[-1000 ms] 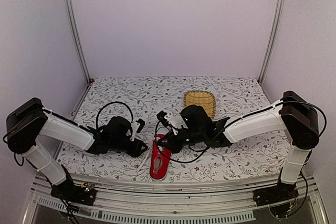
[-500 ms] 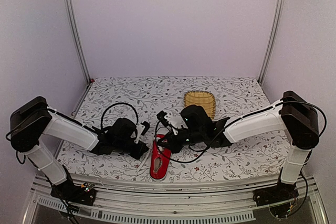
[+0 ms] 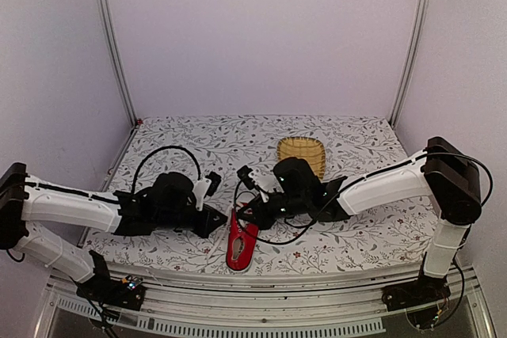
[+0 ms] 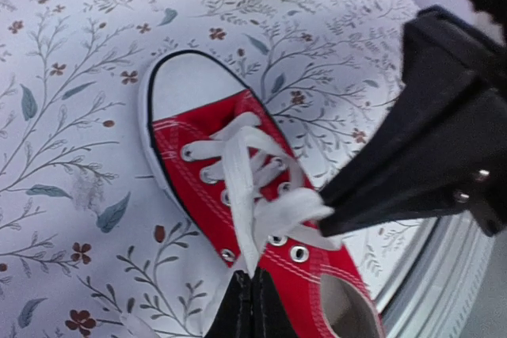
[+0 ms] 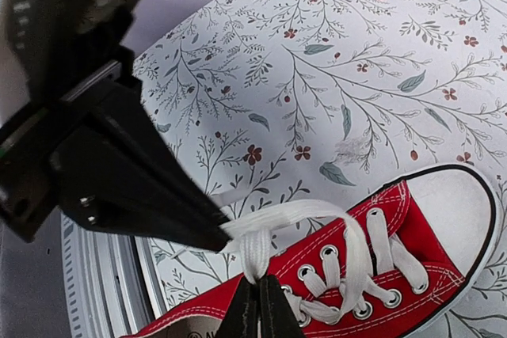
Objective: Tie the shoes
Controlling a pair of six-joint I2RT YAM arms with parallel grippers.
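– Where's the shoe (image 3: 240, 247) just now?

– Flat on the table (image 3: 356, 235), close to the front edge, between the two arms. Its toe points away toward the basket (image 3: 301, 153), which stands well apart behind it.

– And the grippers?

– Both are down over the lacing, tips nearly nose to nose. The left gripper (image 4: 252, 282) is pinched fully shut on a strand of lace (image 4: 242, 187) beside the upper eyelets. The right gripper (image 5: 259, 286) is shut as well, on the looped lace across the tongue.

– How do you reckon it'll handle?

– The lace looks flat, soft and limp. I'd say it sags the moment it goes slack, and it may slide through smooth fingers unless it's clamped hard. It's best held a little way out from the eyelets, so there's free length to make a loop.

– And the shoe itself?

– Light, I'd judge. The canvas gives and the rubber sole is stiffer. The sole probably grips the cloth a bit, but nothing pins the shoe down, so a sharp tug on the lace could drag or tip it. It isn't fragile, so gentle opposing pulls ought to suit it
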